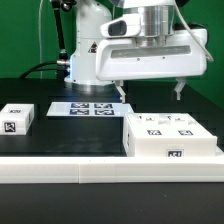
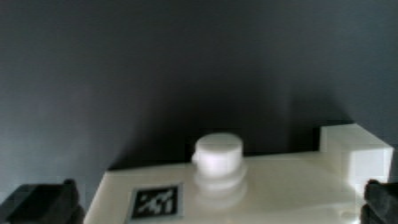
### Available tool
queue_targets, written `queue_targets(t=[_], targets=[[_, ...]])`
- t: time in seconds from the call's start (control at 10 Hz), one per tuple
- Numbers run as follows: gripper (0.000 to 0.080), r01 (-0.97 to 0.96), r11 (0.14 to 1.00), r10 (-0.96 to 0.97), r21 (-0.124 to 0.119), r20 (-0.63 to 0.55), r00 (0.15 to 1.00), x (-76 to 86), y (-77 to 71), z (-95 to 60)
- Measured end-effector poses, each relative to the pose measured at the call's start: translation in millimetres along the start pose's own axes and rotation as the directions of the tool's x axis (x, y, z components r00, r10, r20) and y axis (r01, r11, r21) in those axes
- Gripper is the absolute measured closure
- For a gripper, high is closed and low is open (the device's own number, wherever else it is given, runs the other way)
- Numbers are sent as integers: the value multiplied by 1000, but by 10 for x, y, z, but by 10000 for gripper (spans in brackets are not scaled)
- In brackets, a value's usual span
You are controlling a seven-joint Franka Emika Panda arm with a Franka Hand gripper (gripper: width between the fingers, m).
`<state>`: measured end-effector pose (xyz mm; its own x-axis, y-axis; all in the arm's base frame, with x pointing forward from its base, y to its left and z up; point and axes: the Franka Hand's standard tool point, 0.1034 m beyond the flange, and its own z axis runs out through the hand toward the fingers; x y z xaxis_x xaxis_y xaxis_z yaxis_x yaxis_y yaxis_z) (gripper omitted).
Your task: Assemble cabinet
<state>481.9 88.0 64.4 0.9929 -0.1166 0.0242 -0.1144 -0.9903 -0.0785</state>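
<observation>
Cabinet (image 1: 171, 136), a large white box with square black-and-white tags on its top and front, lies on the black surface (image 1: 60, 140) directly below the pincer (image 1: 149, 95). The pincer hangs spread wide, pinching nothing, both fingertips (image 1: 120, 93) clear of the cabinet. In the wrist view a short round white peg (image 2: 217, 160) stands on the cabinet's top between the two fingers, a tag (image 2: 157, 200) just beside it. Below the pincer, toward the exterior view's left, lies the marker board (image 1: 85, 107). A small tagged white block (image 1: 17, 118) sits well apart, farther that way.
</observation>
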Motion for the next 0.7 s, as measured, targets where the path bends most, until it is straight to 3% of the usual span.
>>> queue_targets(t=[0.2,0.4,0.6,0.7], targets=[[2,-37,999,37,-27,18,999,-88,-130,40],[2,-130,991,131,-7,24,991,-92,-144,44],[2,-119,993,120,-7,25,993,-96,-151,46],[2,-79,997,80,-20,29,996,-119,-188,67]])
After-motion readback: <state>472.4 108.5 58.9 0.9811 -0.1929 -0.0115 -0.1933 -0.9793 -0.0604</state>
